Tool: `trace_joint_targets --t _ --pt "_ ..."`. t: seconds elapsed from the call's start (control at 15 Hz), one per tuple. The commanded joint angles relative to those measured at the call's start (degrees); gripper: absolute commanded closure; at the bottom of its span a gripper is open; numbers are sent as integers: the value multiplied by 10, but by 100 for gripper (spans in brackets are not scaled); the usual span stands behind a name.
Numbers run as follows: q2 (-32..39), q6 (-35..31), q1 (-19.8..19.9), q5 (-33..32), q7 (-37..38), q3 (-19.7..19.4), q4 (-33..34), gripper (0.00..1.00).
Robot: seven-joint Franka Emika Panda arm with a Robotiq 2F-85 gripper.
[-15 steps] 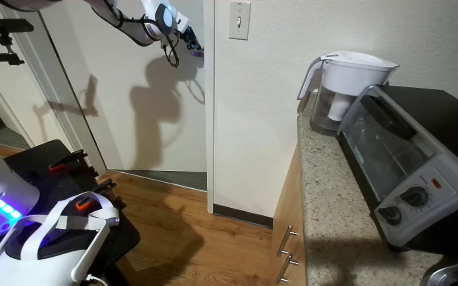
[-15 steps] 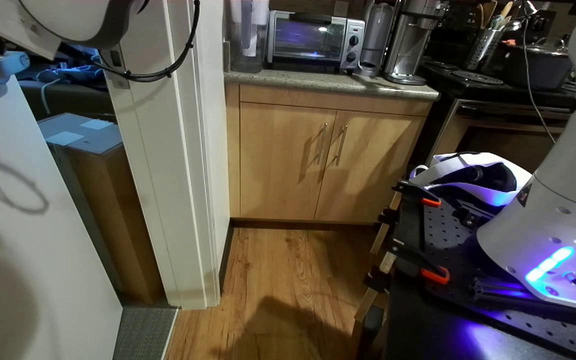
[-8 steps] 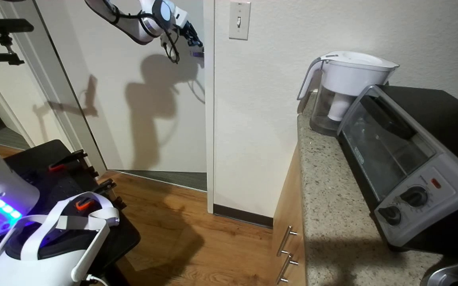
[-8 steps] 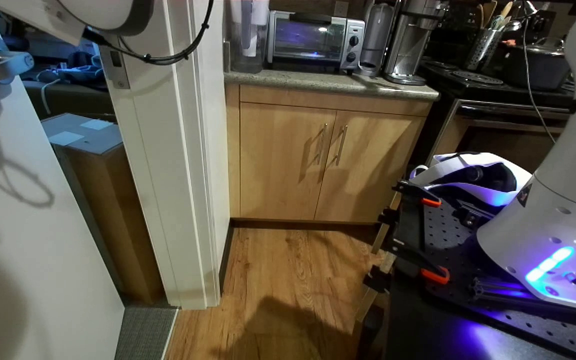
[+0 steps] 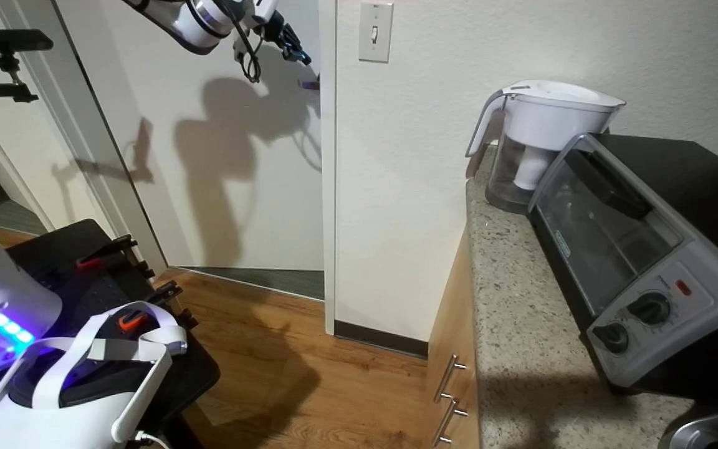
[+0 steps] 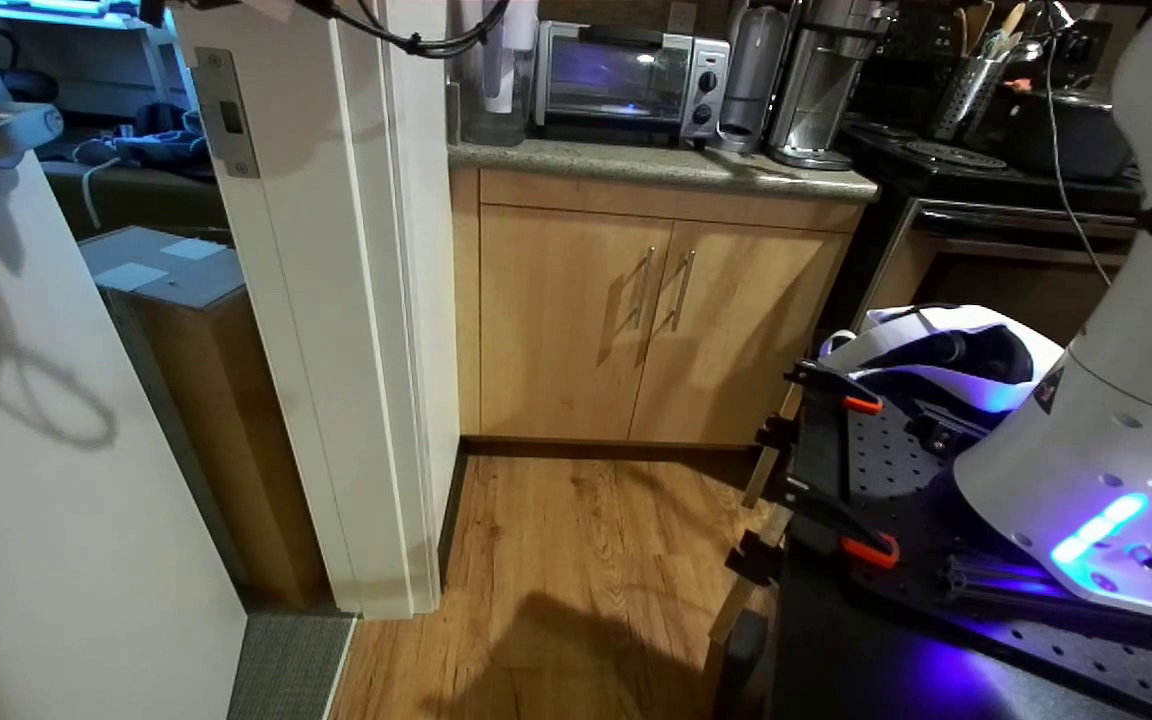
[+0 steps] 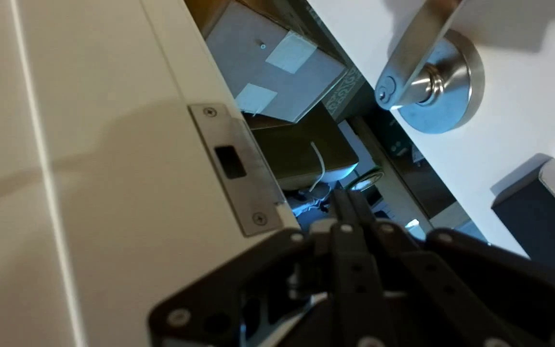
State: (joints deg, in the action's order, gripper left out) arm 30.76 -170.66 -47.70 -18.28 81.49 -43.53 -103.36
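Sitting near the edge of the white door, the door handle points away from this edge; its long axis slants up to the right in my wrist view. In an exterior view my pincer, clenched upon itself, hangs above the handle, apart from it. I see also the wooden floor and a speckled surface, which carries a toaster oven.
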Motion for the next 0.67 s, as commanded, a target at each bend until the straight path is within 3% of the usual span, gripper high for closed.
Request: trace_joint_targets --t 0.0,0.33,0.47,0.6 --pt "-106 9 -56 -17 -17 -14 -124 100" --pt "-218 47 -6 17 -149 99 -238 100" --pt "-251 87 8 49 -210 126 -272 100" --pt "-271 129 7 67 -251 129 -292 100"
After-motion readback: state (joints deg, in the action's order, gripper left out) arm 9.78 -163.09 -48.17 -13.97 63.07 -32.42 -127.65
